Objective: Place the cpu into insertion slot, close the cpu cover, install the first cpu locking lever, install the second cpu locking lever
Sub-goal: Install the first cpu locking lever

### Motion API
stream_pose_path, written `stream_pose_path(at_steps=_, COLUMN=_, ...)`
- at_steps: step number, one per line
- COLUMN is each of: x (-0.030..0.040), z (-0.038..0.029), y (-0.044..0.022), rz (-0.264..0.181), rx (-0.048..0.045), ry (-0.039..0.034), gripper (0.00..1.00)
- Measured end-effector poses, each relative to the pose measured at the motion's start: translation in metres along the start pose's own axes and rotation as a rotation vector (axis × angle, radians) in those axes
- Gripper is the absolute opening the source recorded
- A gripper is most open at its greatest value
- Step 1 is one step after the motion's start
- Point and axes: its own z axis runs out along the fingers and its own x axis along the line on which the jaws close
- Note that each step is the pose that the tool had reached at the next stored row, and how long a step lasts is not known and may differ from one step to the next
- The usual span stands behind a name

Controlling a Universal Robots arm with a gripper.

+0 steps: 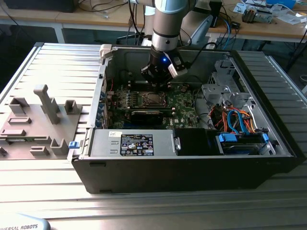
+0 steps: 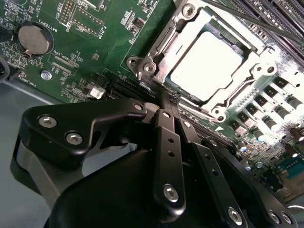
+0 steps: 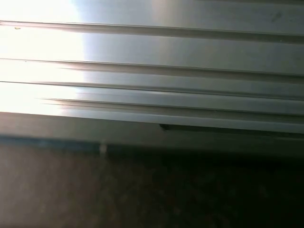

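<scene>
The cpu (image 2: 204,64), a pale silver square, lies flat in the insertion slot (image 1: 153,99) on the green board inside the open computer case. The cpu cover (image 2: 240,92), a silvery frame, lies down around the chip. A thin dark rod (image 2: 256,26) runs along one side of the socket. My gripper (image 2: 174,99) is shut, its black fingers (image 2: 167,142) pressed together with the tips at the socket's corner edge. In the exterior view my gripper (image 1: 159,85) hangs just behind the socket.
A long black expansion card (image 1: 146,115) lies in front of the socket, with the power supply (image 1: 134,143) nearer still. A drive cage with cables (image 1: 235,120) fills the case's right. A grey fixture tray (image 1: 33,120) sits at the exterior view's left. A ribbed metal surface (image 3: 152,61) is close by.
</scene>
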Motion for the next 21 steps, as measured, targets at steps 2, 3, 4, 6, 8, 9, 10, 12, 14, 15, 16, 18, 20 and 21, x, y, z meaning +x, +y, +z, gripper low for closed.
stream_pose_path(at_steps=2, x=0.0, z=0.0, y=-0.0005, rz=0.0, rx=-0.0001, ry=-0.0001, gripper=0.11)
stream_pose_path(at_steps=3, x=0.0, z=0.0, y=-0.0008, rz=0.0, rx=-0.0002, ry=-0.0001, gripper=0.11)
stream_pose_path(at_steps=4, x=-0.0001, z=0.0001, y=-0.001, rz=0.0, rx=-0.0004, ry=-0.0001, gripper=0.11)
stream_pose_path(at_steps=6, x=-0.0007, z=0.0006, y=-0.0011, rz=0.0, rx=-0.0008, ry=0.0, gripper=0.11)
stream_pose_path(at_steps=8, x=-0.0015, z=0.0011, y=-0.0012, rz=0.0, rx=-0.0002, ry=0.0004, gripper=0.11)
stream_pose_path(at_steps=9, x=-0.0019, z=0.0012, y=-0.001, rz=0.0, rx=0.0, ry=0.0005, gripper=0.11)
stream_pose_path(at_steps=10, x=-0.0023, z=0.0013, y=-0.0007, rz=0.0, rx=-0.0002, ry=0.0002, gripper=0.11)
stream_pose_path(at_steps=12, x=-0.0026, z=0.0014, y=0.0003, rz=0.0, rx=-0.0006, ry=0.0002, gripper=0.11)
stream_pose_path(at_steps=14, x=-0.0027, z=0.0013, y=0.0007, rz=0.0, rx=-0.0006, ry=0.0001, gripper=0.11)
stream_pose_path(at_steps=15, x=-0.0027, z=0.0007, y=0.0008, rz=0.0, rx=-0.001, ry=-0.0001, gripper=0.11)
stream_pose_path(at_steps=16, x=-0.0028, z=-0.0001, y=0.0009, rz=0.0, rx=-0.0016, ry=-0.0007, gripper=0.11)
stream_pose_path(at_steps=18, x=-0.0025, z=-0.004, y=0.0008, rz=0.0, rx=-0.0007, ry=0.0001, gripper=0.11)
stream_pose_path(at_steps=20, x=-0.0024, z=-0.006, y=0.0005, rz=0.0, rx=-0.0007, ry=0.0001, gripper=0.11)
stream_pose_path(at_steps=21, x=-0.0024, z=-0.0061, y=-0.0002, rz=0.0, rx=-0.0008, ry=0.0, gripper=0.11)
